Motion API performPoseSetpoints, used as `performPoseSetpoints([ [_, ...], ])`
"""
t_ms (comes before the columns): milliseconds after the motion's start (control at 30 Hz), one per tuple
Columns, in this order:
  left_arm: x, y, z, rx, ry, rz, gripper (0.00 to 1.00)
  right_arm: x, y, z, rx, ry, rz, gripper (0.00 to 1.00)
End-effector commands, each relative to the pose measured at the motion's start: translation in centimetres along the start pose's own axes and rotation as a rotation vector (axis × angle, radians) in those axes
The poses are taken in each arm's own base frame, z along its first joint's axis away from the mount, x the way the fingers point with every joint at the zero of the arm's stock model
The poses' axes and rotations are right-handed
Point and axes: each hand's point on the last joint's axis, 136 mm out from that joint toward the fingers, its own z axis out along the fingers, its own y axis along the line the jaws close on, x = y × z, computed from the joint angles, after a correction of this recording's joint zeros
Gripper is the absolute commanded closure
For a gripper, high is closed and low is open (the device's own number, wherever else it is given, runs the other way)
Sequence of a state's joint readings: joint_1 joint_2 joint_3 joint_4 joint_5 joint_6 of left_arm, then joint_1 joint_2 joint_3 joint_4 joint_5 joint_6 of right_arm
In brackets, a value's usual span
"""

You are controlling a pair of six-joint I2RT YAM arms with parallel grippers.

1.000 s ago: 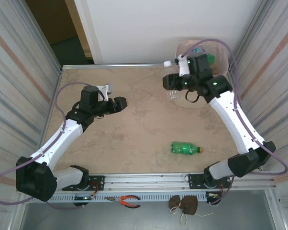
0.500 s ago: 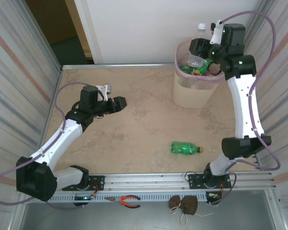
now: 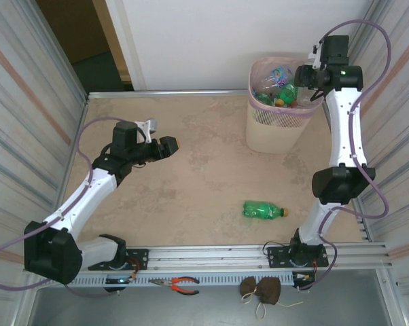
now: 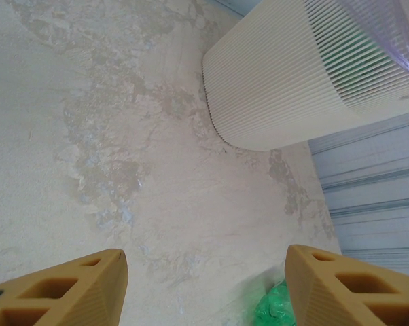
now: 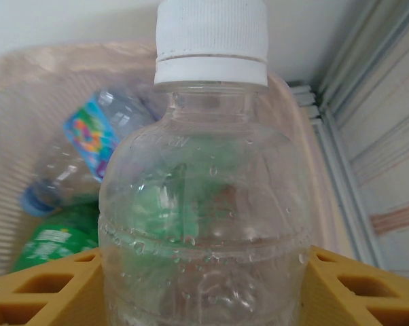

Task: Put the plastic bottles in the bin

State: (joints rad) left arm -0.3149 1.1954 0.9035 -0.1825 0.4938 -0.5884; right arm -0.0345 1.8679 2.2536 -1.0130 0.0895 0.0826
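Clear bottle (image 5: 203, 204) is clamped in the right gripper (image 5: 203, 285), its long axis across the gripper and its cap pointed up, away from the bin (image 3: 272, 132) mouth, while a green bottle (image 3: 263, 211) is seen lying on the counter (image 3: 204, 183), ahead-right of the open, empty left gripper (image 3: 172, 145).

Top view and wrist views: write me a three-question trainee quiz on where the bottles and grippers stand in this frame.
1. True or false: the right gripper grips a clear bottle with a white cap.
2. How many bottles lie on the table?
3. Choose: the left gripper is A) open and empty, B) shut on a bottle, C) shut on nothing.
Key: 1 true; 2 one, the green bottle; 3 A.
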Motion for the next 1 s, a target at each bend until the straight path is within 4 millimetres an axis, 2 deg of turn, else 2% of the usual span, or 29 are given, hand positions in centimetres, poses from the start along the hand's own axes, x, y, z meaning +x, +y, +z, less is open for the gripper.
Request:
performPoseSetpoints([
  [0,-0.1,0.1,0.1,0.014,-0.004,0.008,0.37,1.2,-1.9,1.0,0.091,0.062,-0.071,0.38],
  [267,-0.2,0.4,0.4,0.017,0.001,-0.005,0.38,5.0,-2.8,5.1,0.092,0.192,-0.045,0.38],
  [367,-0.1,0.5,0.5,0.016,0.003,-0.009,0.38,5.2,-2.9,5.6,0.098,0.202,-0.045,0.34],
  [467,-0.1,0.4,0.5,0.019,0.003,-0.008,0.37,4.3,-2.5,4.6,0.076,0.173,-0.034,0.28],
  [600,-0.1,0.4,0.4,0.019,0.002,-0.009,0.37,2.0,-1.5,1.6,0.021,0.088,-0.006,0.19],
  [733,-0.4,0.3,0.3,0.024,-0.008,-0.011,0.37,0.0,-1.0,-1.2,-0.006,0.006,0.009,0.17],
  [833,-0.4,0.2,0.4,0.03,-0.008,-0.01,0.37,-0.6,-1.3,-2.2,0.005,-0.023,0.011,0.21],
  [967,-0.4,0.1,0.4,0.032,-0.007,-0.009,0.37,0.0,-2.0,-1.8,0.035,0.0,0.008,0.38],
])
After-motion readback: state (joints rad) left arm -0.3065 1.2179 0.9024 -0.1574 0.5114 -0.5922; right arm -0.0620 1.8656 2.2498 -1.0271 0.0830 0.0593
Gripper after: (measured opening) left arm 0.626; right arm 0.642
